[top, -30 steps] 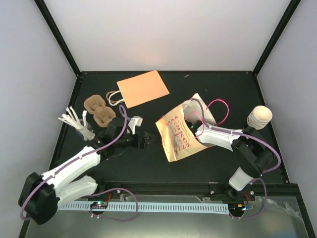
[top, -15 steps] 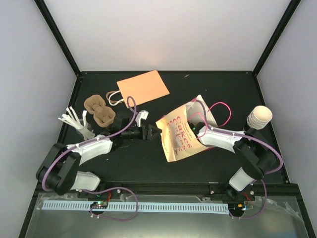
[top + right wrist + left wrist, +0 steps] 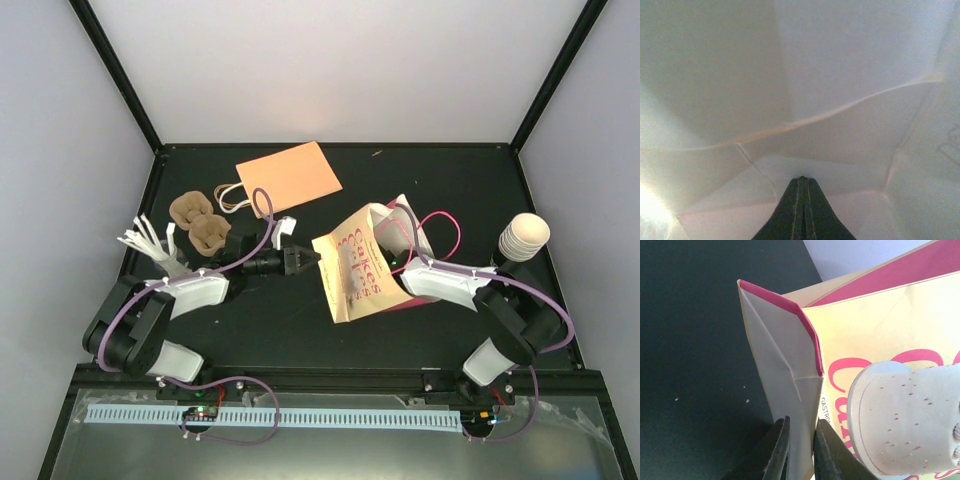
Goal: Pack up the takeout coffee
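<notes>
Pinching the bag (image 3: 775,355) edge, left claw (image 3: 802,422) — takeout coffee (image 3: 525,235) stands well apart.

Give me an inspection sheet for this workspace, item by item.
Surface: black table, a few pale specks.
Job's things: takeout coffee upright at the right edge, outside the printed paper bag.
Clutter: orange flat bag, pulp carrier, white sticks.
Hands: left hand pinching the printed paper bag's folded edge; right hand shut, inside that bag.
Cables: purple cables loop along both arms.
Surroundings: white walls, black frame posts.
</notes>
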{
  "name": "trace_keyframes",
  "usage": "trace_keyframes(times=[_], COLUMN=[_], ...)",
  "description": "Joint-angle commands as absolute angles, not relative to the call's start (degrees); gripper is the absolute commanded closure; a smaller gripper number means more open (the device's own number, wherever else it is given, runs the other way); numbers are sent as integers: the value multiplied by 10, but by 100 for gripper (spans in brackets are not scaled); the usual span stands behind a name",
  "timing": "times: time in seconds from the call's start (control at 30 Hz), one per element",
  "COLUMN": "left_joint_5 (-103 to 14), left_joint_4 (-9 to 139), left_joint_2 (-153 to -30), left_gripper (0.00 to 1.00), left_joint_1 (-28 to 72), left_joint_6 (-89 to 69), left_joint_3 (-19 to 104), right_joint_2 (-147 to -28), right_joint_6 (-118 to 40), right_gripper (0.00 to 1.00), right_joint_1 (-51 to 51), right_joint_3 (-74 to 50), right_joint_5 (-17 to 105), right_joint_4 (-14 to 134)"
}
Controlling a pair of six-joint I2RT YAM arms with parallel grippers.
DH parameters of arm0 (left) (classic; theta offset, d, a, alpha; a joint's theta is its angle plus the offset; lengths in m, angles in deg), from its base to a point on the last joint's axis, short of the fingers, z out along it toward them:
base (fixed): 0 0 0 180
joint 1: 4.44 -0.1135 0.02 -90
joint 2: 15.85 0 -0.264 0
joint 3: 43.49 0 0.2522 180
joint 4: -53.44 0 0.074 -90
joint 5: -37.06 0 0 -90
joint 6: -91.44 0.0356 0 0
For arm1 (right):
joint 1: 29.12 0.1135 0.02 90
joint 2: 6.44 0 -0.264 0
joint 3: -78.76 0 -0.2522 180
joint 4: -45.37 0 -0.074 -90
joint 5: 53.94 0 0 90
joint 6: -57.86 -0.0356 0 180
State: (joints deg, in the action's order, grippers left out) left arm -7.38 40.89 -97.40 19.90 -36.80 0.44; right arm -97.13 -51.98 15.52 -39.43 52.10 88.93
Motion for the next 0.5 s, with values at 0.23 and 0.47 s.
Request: trace_keyframes(times=[0.23, 0.47], left_joint_5=[-75, -69], left_joint_4=[424, 420], left_joint_2=[-991, -1007], left_gripper=[98, 99], left_joint_1=[187, 173], left_joint_6=[-326, -318], left_joint_3=[5, -18], right_joint_2=[-934, -884], right_joint_6=[-538, -559], right_gripper=[99, 99], right_joint_1=[154, 143], right_joint_3=[-429, -471], right_joint_5=[572, 655], right_joint_4=[820, 728])
